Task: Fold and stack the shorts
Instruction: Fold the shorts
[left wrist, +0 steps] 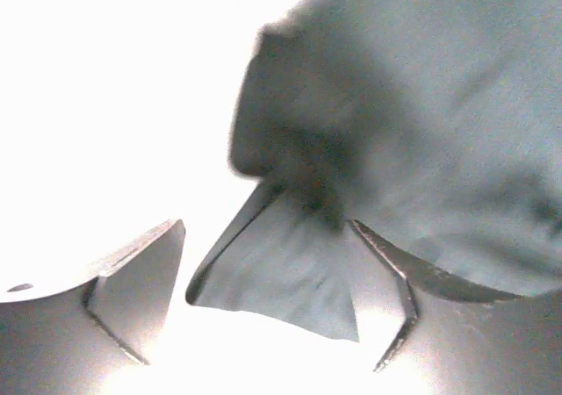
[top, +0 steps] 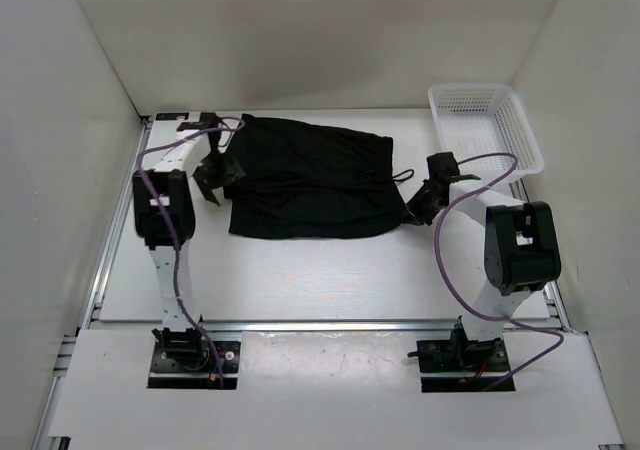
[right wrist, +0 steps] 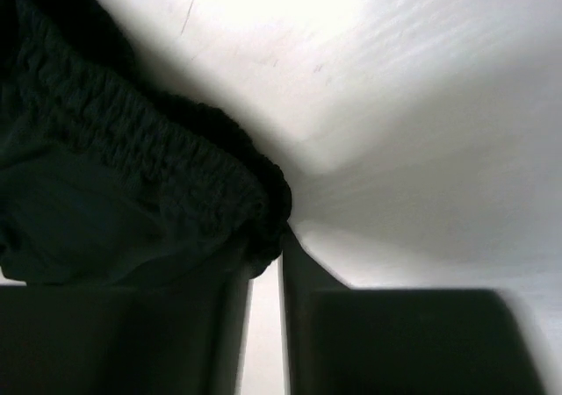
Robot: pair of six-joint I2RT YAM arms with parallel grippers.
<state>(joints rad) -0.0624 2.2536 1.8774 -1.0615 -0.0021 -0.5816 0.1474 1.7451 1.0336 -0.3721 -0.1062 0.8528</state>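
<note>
The black shorts (top: 310, 180) lie spread flat across the middle of the table, with the waistband and drawstring (top: 402, 176) to the right. My left gripper (top: 214, 176) is at the shorts' left edge. In the left wrist view it (left wrist: 266, 228) is open, with a loose corner of the fabric (left wrist: 281, 281) lying between the fingers. My right gripper (top: 421, 208) is at the near right corner of the shorts. In the right wrist view it (right wrist: 269, 247) is almost closed and pinches the gathered elastic waistband (right wrist: 176, 167) at its tips.
A white plastic mesh basket (top: 485, 125) stands at the back right corner, just behind the right arm. White walls close in the table on the left, back and right. Purple cables hang along both arms.
</note>
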